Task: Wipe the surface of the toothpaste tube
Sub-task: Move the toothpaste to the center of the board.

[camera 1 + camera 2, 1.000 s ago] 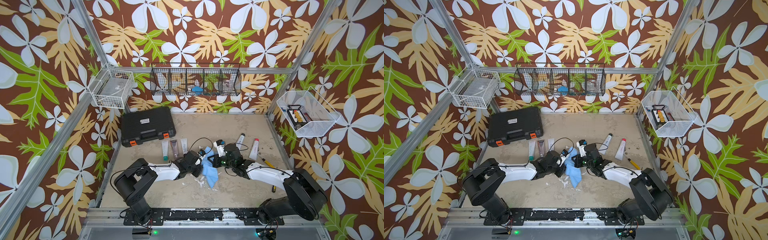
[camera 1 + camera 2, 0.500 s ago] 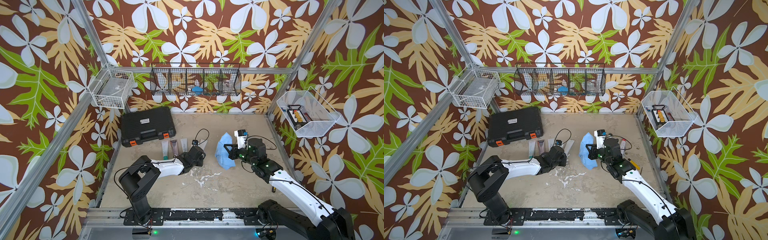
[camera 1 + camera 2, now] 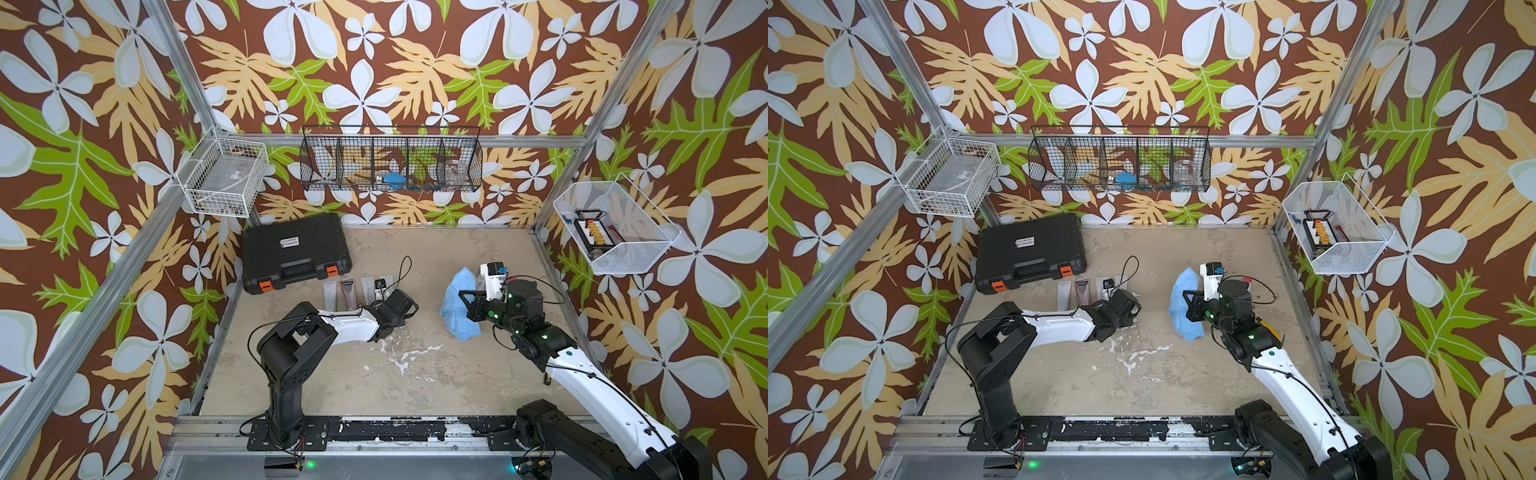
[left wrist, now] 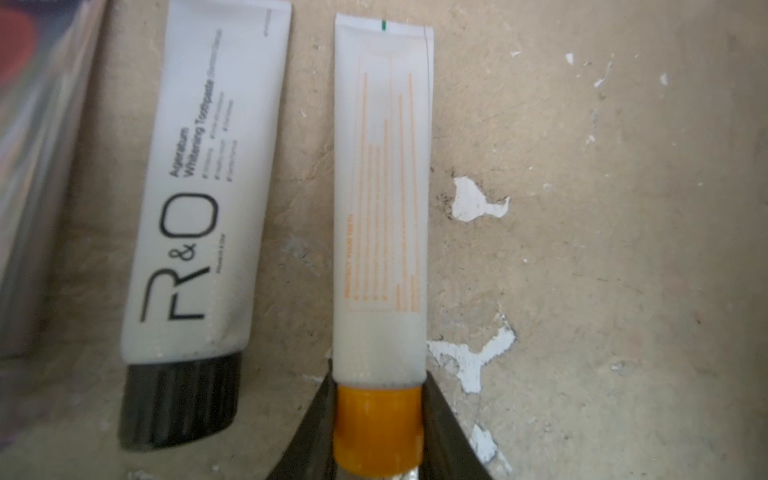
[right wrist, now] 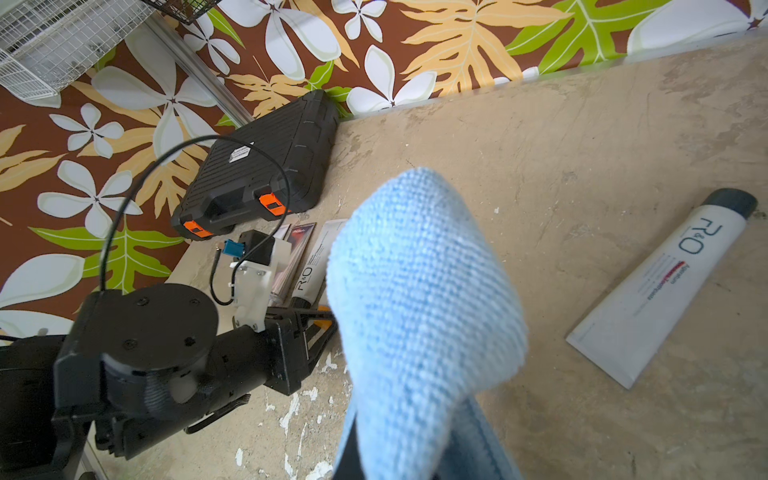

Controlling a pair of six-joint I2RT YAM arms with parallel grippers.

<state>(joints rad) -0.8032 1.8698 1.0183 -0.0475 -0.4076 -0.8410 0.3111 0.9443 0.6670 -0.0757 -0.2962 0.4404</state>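
presently the toothpaste tube (image 4: 380,208) is laid flat on the tabletop (image 3: 415,374), clamped at its cap (image 4: 376,428) by the left hand (image 4: 378,386), while the cloth (image 5: 419,299) is clenched in the right hand (image 3: 466,305) well apart, so no wiping is judged under way.

The left arm (image 3: 349,328) and right arm (image 3: 582,376) are made up of black joints and white links. Black cables (image 5: 208,137) are looped at the wrists; green lights (image 3: 545,332) are seen on the right arm.
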